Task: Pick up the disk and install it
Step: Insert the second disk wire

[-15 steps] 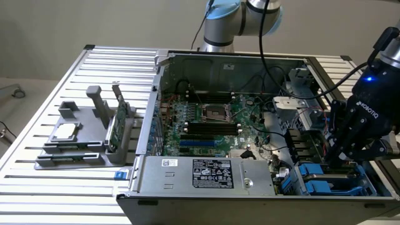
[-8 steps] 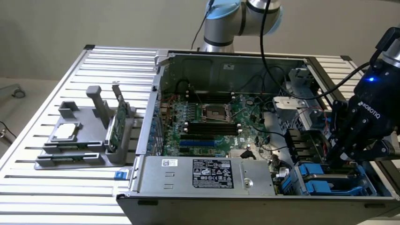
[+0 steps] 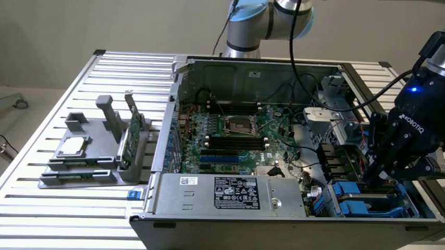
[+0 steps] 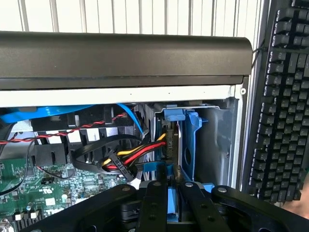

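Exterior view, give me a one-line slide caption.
Robot gripper lowered into the drive bay of an open computer case, at a blue-framed disk.

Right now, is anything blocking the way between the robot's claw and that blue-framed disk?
Nothing visible does. The gripper is down in the case's drive bay, closed on the disk in its blue carrier; the cable bundle lies beside it, not between.

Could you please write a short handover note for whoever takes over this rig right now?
Gripper: down inside the computer case at the drive bay on the exterior view's right, fingers closed around the blue carrier of the disk.
Disk: standing on edge in the bay, beside another blue carrier.
Done: disk picked up and brought into the bay.
Left: I cannot tell whether it is fully seated; it has not been released.
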Controlling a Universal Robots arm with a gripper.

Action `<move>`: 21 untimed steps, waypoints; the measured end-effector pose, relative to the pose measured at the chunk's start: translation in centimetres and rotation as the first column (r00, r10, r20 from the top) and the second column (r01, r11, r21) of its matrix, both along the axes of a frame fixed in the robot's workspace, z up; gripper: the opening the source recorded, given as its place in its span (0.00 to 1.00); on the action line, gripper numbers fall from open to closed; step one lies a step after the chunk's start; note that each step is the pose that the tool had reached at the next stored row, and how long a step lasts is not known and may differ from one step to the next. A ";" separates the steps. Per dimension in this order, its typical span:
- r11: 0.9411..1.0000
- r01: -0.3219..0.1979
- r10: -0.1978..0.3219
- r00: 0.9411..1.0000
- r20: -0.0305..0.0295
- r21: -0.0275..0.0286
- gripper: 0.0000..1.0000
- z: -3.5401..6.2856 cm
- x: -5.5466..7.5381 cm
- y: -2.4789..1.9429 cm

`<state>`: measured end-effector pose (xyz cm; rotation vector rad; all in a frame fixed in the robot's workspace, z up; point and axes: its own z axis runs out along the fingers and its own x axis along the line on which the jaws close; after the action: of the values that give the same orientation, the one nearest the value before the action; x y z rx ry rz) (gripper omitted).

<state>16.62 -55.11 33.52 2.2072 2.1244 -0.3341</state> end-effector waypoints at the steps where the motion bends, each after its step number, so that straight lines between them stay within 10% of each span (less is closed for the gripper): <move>1: 1.000 0.000 0.000 1.000 0.000 0.000 0.16 0.00 0.0 -0.01; 21: 1.000 0.000 0.000 1.000 0.000 0.004 0.16 0.57 -0.3 0.03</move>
<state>16.32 -55.08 34.10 2.2092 2.1270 -0.3303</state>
